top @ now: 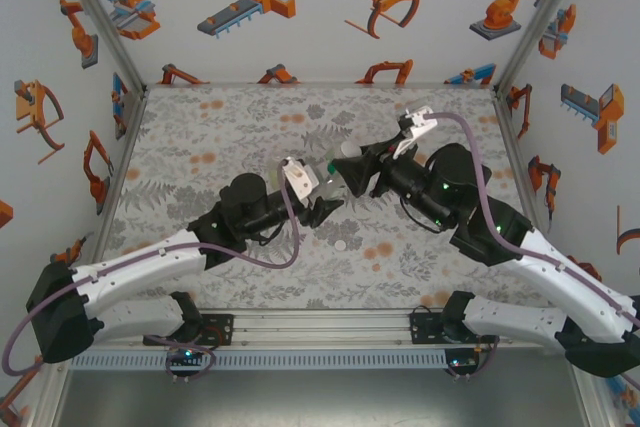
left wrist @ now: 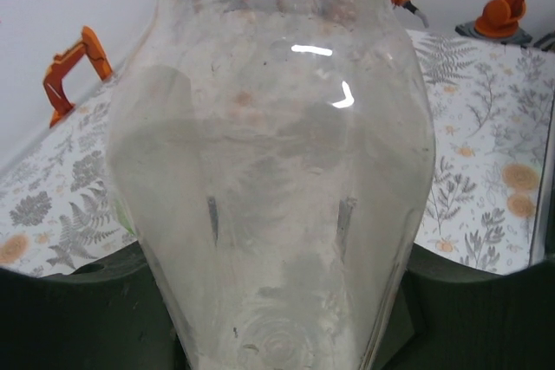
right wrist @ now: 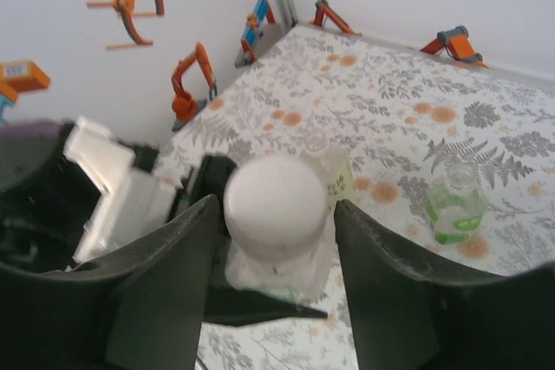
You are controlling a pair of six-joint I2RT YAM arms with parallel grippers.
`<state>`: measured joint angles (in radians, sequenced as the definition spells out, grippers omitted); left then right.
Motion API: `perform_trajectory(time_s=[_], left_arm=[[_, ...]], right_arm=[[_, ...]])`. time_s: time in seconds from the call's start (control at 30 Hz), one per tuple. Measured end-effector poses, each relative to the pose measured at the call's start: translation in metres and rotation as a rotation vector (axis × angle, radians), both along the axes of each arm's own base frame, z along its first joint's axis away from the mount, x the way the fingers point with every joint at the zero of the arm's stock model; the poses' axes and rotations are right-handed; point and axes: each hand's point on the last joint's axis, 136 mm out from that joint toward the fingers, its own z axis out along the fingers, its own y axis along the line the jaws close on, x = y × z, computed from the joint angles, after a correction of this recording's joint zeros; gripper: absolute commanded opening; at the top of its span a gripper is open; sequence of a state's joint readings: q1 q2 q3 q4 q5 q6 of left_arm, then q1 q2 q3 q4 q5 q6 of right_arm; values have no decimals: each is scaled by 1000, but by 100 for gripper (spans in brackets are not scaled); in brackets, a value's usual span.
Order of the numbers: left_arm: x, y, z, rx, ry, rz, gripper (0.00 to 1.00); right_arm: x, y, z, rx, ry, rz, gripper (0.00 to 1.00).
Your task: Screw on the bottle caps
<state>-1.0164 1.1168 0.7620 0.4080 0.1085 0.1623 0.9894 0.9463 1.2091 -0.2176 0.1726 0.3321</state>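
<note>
The left gripper (left wrist: 277, 318) clamps a clear bottle (left wrist: 277, 171), centre frame. The right gripper (right wrist: 276, 227) loosely straddles its white cap (right wrist: 273, 192). Likely light and slippery; pinch the rim.

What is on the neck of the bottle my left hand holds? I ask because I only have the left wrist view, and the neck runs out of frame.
Observer: A white cap sits on the clear bottle, between the right hand's fingers.
Operator: Is that hand gripping the cap?
Observer: No, it is open; a gap shows beside the cap.
Operator: Which bottles lack caps?
Observer: The green bottle and the yellowish bottle stand uncapped on the floral mat.
Operator: Any spare caps?
Observer: One loose cap lies on the mat.
</note>
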Motion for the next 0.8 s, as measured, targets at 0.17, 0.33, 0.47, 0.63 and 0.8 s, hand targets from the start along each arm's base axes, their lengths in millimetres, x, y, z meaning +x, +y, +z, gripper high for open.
perform_trajectory(time_s=[0.17, 0.33, 0.47, 0.63, 0.8], left_arm=[[0, 1, 22, -63, -25, 2, 0], [-2, 0, 24, -72, -24, -11, 0], [-4, -1, 23, -69, -21, -28, 0], [-14, -2, 18, -43, -4, -77, 0], [-29, 5, 15, -22, 6, -131, 0]], right_arm=[[-4, 2, -9, -37, 15, 22, 67], [-7, 2, -11, -45, 20, 40, 70], [-14, -2, -10, -52, 14, 61, 70], [-28, -17, -1, -68, -21, 84, 66], [-39, -39, 7, -112, -32, 71, 63]])
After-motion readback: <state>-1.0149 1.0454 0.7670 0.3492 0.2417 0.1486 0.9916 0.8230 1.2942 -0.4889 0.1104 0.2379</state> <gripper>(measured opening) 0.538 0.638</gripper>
